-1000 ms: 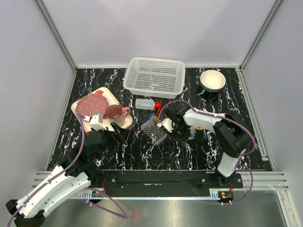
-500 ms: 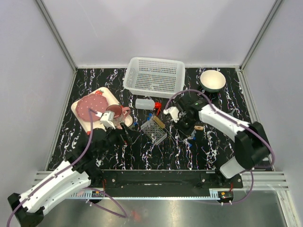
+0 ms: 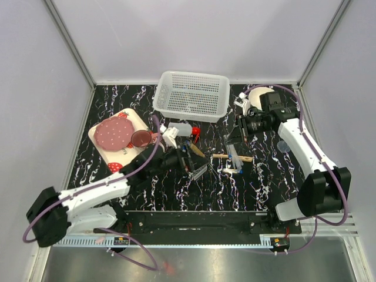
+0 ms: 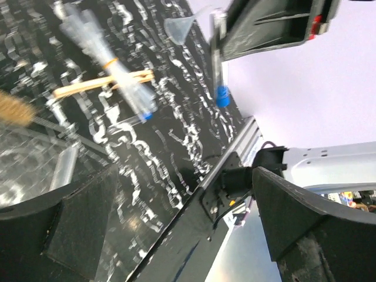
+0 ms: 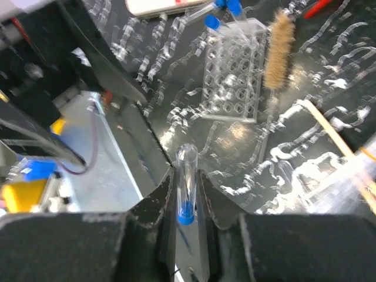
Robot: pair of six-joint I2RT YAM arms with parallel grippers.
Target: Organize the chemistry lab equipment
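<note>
Left fingers spread wide, empty, high over tube rack at mid-surface. Pipettes and wooden sticks lie crossed just right of rack. Right fingers clenched on blue-capped test tube, cap end inward, held above surface just beyond that pile.

The left arm is extended high across the table toward the centre. The left gripper is held with its fingers spread wide apart. The right arm is stretched toward the far side, and the right gripper is clamped on a test tube.
</note>
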